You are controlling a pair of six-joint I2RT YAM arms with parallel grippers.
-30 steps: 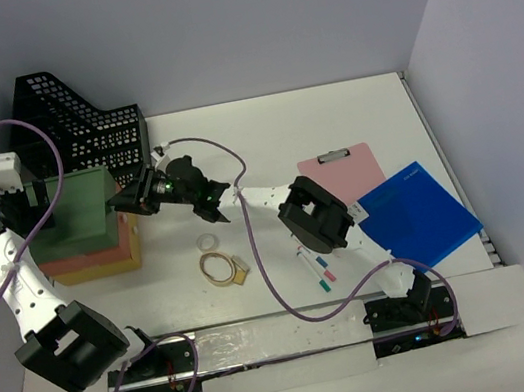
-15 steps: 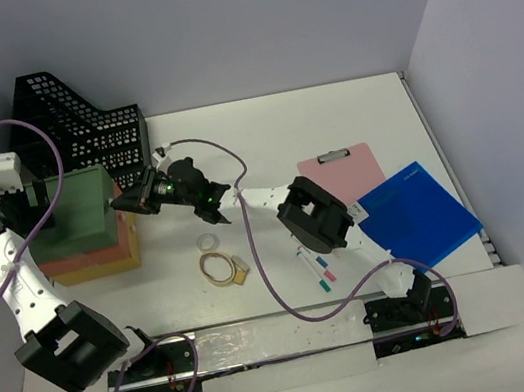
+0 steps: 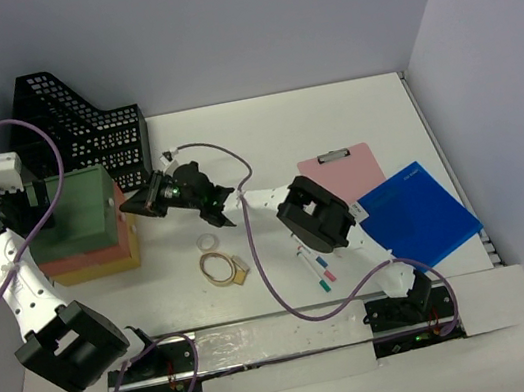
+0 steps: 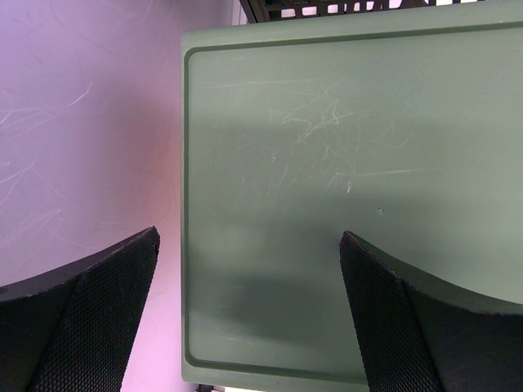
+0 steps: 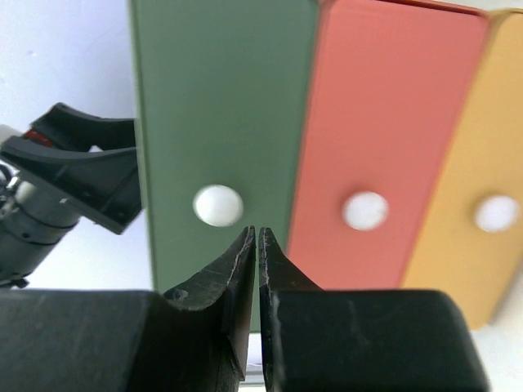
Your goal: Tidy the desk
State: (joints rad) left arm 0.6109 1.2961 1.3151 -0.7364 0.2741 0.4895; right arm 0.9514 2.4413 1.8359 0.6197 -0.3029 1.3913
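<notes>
Spanning the enclosure, the white bench [image 3: 330,118] carries a drawer stack [image 3: 90,259] at 9 o'clock. Left gripper [image 4: 249,237] stands wide apart over the green drawer [image 4: 327,122], gripping nothing. Right gripper [image 5: 258,233] is pinched together, empty, facing its front.

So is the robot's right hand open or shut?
Shut. The right hand has its two black fingers meeting tip to tip, with nothing visible between them.
</notes>
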